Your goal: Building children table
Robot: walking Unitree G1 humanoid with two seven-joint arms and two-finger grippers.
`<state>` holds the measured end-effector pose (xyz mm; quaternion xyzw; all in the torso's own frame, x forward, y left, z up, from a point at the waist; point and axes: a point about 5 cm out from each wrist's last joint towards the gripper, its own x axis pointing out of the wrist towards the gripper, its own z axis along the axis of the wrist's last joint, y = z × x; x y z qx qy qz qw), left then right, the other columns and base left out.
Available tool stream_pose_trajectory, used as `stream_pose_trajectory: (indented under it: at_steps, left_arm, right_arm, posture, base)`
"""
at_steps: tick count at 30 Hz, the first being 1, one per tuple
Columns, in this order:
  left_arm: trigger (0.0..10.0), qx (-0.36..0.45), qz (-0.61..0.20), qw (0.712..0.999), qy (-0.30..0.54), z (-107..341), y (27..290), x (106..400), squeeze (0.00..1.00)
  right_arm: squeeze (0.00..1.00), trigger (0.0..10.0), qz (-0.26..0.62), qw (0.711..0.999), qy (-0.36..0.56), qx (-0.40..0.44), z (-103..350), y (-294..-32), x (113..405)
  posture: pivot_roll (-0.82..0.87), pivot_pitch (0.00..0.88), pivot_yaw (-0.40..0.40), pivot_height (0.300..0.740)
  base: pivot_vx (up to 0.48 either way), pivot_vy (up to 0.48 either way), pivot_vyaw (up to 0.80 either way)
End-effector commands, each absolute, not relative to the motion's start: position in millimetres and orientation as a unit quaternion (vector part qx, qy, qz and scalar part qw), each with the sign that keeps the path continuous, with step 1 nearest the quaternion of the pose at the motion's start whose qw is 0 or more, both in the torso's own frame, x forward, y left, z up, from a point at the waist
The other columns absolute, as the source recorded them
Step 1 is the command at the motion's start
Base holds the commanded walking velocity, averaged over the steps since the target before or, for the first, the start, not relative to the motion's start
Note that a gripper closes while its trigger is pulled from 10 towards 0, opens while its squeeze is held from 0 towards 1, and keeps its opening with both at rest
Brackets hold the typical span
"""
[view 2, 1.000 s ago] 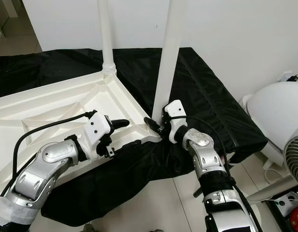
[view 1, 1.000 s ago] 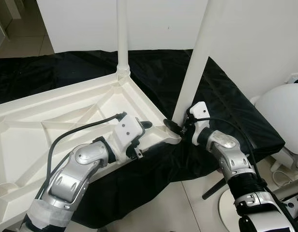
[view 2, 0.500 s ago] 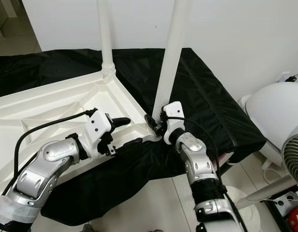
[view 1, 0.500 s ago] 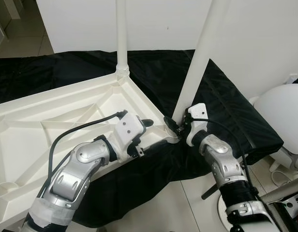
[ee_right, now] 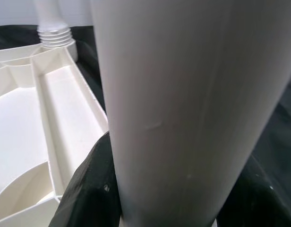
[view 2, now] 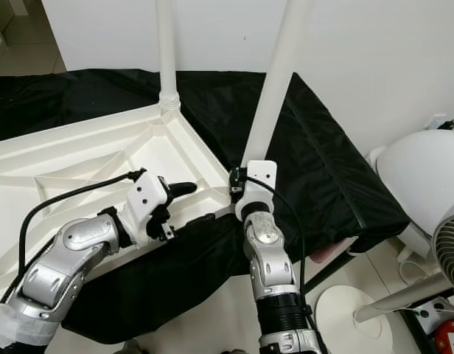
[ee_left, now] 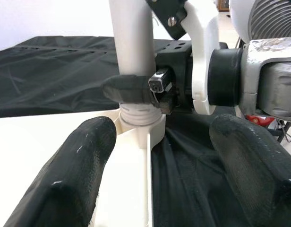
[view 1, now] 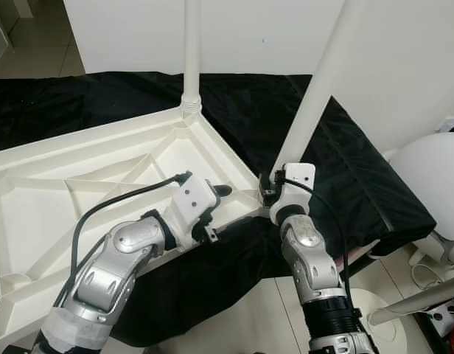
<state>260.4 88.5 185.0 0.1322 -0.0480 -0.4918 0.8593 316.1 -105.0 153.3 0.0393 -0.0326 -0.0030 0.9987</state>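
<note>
Since a second ago the right arm has swung round under the near leg (view 1: pixel 319 88) so its forearm now runs almost straight back toward the robot, and that leg leans a bit more to the right at the top; the left arm has barely budged. Right tool (view 1: pixel 275 193) is clamped on the leg just above the corner socket — in the right wrist view the white tube sits tight between the two black fingers (ee_right: pixel 91 189), so it's holding the leg. Left tool (view 1: pixel 214 203) sits at the near rim of the tabletop (view 1: pixel 79 184), fingers spread wide with one inside the rim and one outside it, gripping nothing as far as I can see; the left wrist view looks straight at the leg's threaded base (ee_left: pixel 138 111) going into the socket. The tabletop is lying upside down, ribbed underside up, on a black cloth (view 1: pixel 308 125) over what looks like a bed. Progress-wise: the far leg (view 1: pixel 191 51) stands straight up in its corner and looks seated, while the near one is in its socket but tilted — my guess is it's partly screwed in and needs more turns. Two corners done or underway, the other corners look bare. Both legs have their long axis pointing up, the near one slanted up and to the right.
</note>
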Motion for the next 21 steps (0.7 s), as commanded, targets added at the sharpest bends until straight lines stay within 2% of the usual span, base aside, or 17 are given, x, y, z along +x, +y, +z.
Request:
stream_pose_trajectory:
  at_steps: [1, 5, 6, 7, 8, 16, 21]
  left_arm:
    - [10.0, 0.133, -0.480, 0.866, -0.050, 185, 90, 260, 0.00]
    - [10.0, 0.132, -0.480, 0.866, -0.050, 185, 89, 260, 0.00]
    - [10.0, 0.132, -0.480, 0.866, -0.051, 186, 89, 260, 0.00]
    - [10.0, 0.132, -0.480, 0.866, -0.051, 186, 89, 260, 0.00]
    - [10.0, 0.133, -0.477, 0.867, -0.050, 185, 89, 260, 0.00]
    - [10.0, 0.129, -0.473, 0.870, -0.047, 184, 90, 259, 0.00]
    - [10.0, 0.131, -0.480, 0.866, -0.046, 185, 89, 259, 0.00]
  right_arm:
    - [0.00, 10.0, -0.029, 0.999, -0.020, 0.041, 148, -113, 313]
    - [0.00, 10.0, -0.026, 0.998, -0.021, 0.046, 149, -113, 312]
    - [0.65, 10.0, -0.030, 0.998, -0.021, 0.053, 150, -115, 312]
    - [0.65, 10.0, -0.030, 0.998, -0.021, 0.053, 150, -115, 312]
    - [1.00, 10.0, -0.017, 0.998, -0.031, 0.058, 152, -116, 310]
    - [1.00, 10.0, 0.023, 0.998, -0.049, 0.041, 158, -124, 308]
    - [1.00, 10.0, 0.098, 0.993, -0.046, 0.042, 160, -129, 309]
  posture:
    - [0.10, 0.080, -0.074, 0.740]
    - [0.10, 0.080, -0.075, 0.740]
    - [0.10, 0.080, -0.075, 0.740]
    - [0.10, 0.080, -0.075, 0.740]
    - [0.11, 0.089, -0.077, 0.740]
    - [0.09, 0.090, -0.070, 0.740]
    - [0.09, 0.095, -0.061, 0.740]
  base:
    - [0.000, 0.000, 0.00]
    - [0.000, 0.000, 0.00]
    - [0.000, 0.000, 0.00]
    - [0.000, 0.000, 0.00]
    - [0.000, 0.000, 0.00]
    - [0.000, 0.000, 0.00]
    - [0.000, 0.000, 0.00]
